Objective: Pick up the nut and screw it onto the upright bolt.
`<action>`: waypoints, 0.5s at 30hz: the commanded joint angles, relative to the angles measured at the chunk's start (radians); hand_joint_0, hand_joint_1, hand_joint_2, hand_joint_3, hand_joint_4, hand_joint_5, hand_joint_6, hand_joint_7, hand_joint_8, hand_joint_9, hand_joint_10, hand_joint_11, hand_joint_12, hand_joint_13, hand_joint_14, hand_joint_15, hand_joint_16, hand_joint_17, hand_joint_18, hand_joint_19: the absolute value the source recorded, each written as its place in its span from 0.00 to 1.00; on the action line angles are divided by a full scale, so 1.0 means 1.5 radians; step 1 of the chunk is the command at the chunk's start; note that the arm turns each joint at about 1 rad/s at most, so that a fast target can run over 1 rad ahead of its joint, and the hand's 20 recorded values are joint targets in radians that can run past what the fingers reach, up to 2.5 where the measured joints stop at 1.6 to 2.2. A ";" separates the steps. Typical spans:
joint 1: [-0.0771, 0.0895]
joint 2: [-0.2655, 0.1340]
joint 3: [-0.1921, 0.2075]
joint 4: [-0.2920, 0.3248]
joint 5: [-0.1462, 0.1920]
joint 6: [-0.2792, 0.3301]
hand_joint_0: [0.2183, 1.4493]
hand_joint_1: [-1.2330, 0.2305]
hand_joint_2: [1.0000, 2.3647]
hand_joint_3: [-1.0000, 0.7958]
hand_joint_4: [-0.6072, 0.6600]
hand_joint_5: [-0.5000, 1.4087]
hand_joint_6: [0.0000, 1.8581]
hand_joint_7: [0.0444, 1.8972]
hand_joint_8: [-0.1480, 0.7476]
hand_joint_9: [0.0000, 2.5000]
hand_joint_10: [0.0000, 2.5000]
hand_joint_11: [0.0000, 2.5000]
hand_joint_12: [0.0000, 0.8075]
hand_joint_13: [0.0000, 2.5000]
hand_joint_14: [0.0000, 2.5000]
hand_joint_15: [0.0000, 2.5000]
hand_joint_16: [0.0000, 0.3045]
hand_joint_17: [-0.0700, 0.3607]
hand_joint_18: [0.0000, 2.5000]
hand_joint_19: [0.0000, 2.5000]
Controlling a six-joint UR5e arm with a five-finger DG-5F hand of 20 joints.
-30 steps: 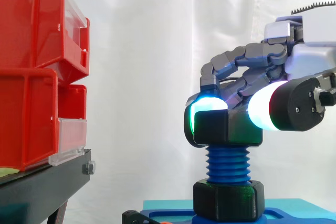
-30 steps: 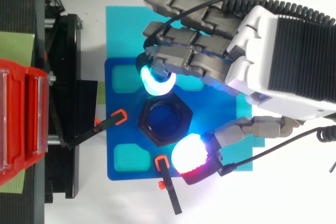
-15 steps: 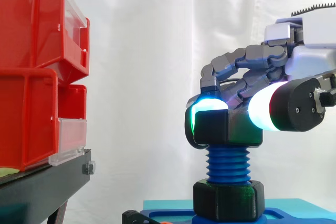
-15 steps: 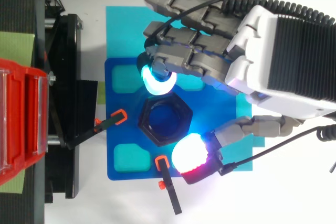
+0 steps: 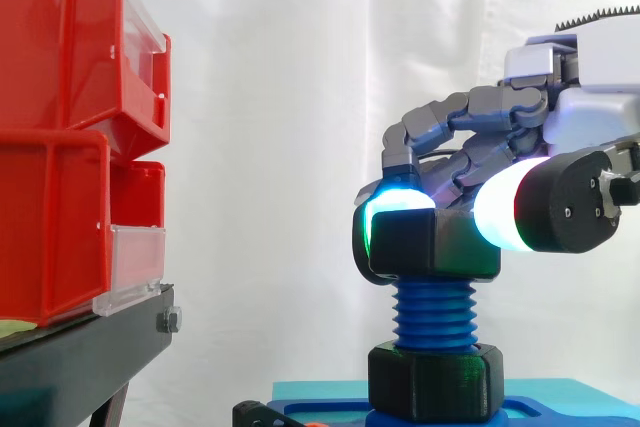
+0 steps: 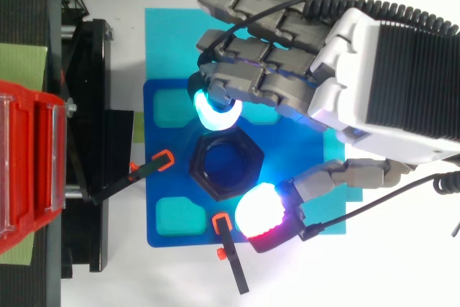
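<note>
A black hex nut (image 5: 435, 247) sits level on top of the upright blue threaded bolt (image 5: 432, 314), well above a second black nut (image 5: 432, 379) at the bolt's foot. From above, the nut's rim (image 6: 198, 165) rings the blue bolt end. My hand (image 6: 374, 84) comes in from the right with its fingers curled over the bolt. A cyan-glowing fingertip (image 6: 213, 113) presses one side of the nut. The thumb's white and red pad (image 6: 257, 212) presses the opposite side. In the side view the palm is above and to the right of the nut.
The bolt stands on a blue base plate (image 6: 154, 177) over a cyan mat (image 6: 172, 34). Two black clamps with orange tips (image 6: 164, 157) (image 6: 223, 222) sit at the plate's left and front. Stacked red bins (image 5: 60, 137) on a black stand (image 5: 80, 357) rise at the left.
</note>
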 commanded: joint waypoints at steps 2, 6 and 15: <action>0.003 0.000 0.000 0.003 0.000 -0.007 0.25 0.40 0.00 0.28 0.72 0.18 0.28 0.69 0.52 0.19 0.00 0.00 0.44 0.15 0.00 0.00 0.15 0.41 0.14 0.00; 0.003 0.000 0.000 0.004 0.000 -0.010 0.25 0.40 0.00 0.28 0.72 0.18 0.28 0.69 0.52 0.19 0.00 0.00 0.44 0.15 0.00 0.00 0.15 0.41 0.14 0.01; 0.003 0.000 0.000 0.004 0.001 -0.010 0.24 0.41 0.00 0.28 0.72 0.18 0.27 0.69 0.52 0.19 0.00 0.00 0.44 0.15 0.00 0.00 0.16 0.41 0.14 0.01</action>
